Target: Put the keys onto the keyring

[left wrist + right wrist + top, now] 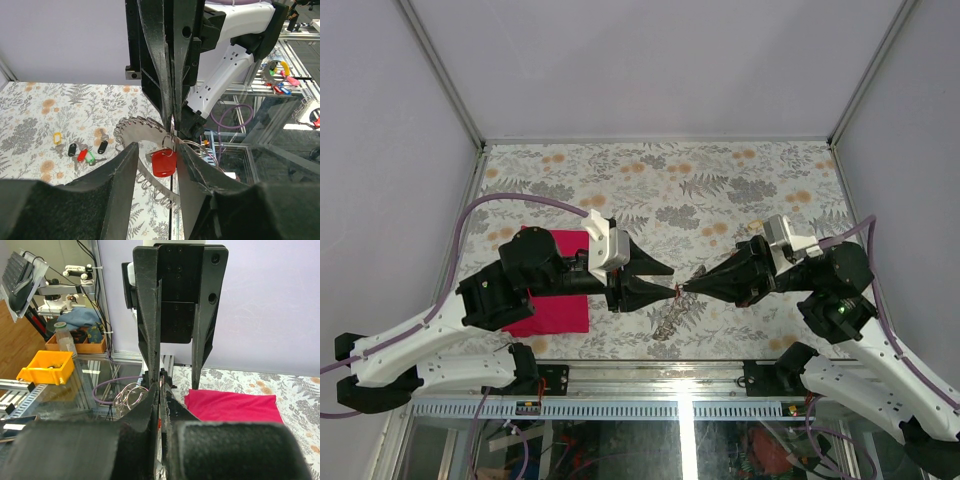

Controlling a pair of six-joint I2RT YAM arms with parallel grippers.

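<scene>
My right gripper (pixel 688 287) is shut on the keyring (pixel 669 320), a silvery chain of loops that hangs limp from its tips over the table. In the left wrist view the keyring (pixel 137 131) curves down behind a red-headed key (pixel 164 162), which dangles from a small ring at the right gripper's tips (pixel 172 120). My left gripper (pixel 157 150) is open around that red key, its right finger close against it and a gap on the left. Several more keys (pixel 85 152) lie on the floral table. The right wrist view shows the keyring's loops (pixel 129 396) beside the shut right gripper (pixel 160 390).
A magenta cloth (pixel 555 300) lies under the left arm and appears again in the right wrist view (pixel 232 407). A yellow tag (pixel 57 137) rests by the loose keys. The table is well below both grippers.
</scene>
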